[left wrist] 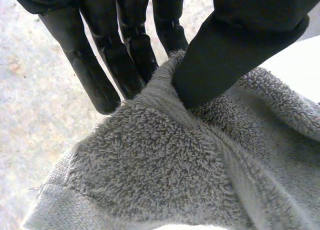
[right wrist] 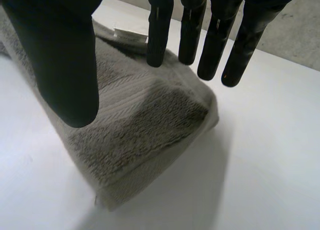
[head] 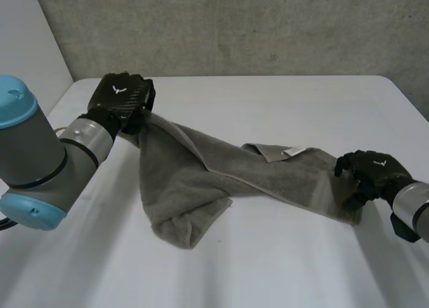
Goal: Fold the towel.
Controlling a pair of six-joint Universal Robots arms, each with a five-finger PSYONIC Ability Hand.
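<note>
A grey towel lies bunched in a long band across the white table. My left hand holds its left end well above the table at the back left. In the left wrist view the thumb pinches a fold of the towel against the fingers. My right hand is at the towel's right end. In the right wrist view its fingers are straight and its thumb stands apart, over the folded end of the towel without gripping it.
A small white label shows on the towel near its right end. A grey wall runs behind the table's back edge. Bare table stretches in front of the towel and behind it.
</note>
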